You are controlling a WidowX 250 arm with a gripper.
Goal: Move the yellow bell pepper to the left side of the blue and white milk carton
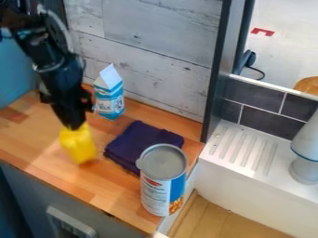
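The black gripper [74,124] hangs down at the left over the wooden counter, shut on the top of a yellow object [79,144] that looks like a small bottle or block. Whether that object touches the counter I cannot tell. Just right of the gripper, a blue and white milk carton [110,95] stands upright near the back wall. A folded dark purple cloth [140,142] lies to the right of the yellow object. At the cloth's front right corner stands a can [162,182] with a grey lid.
A wooden wall [142,51] rises behind the counter [37,135], with a dark upright post [215,79] at its right end. Right of the counter are a white sink with a ridged drainer [245,148] and a grey-white vase-like object [305,160].
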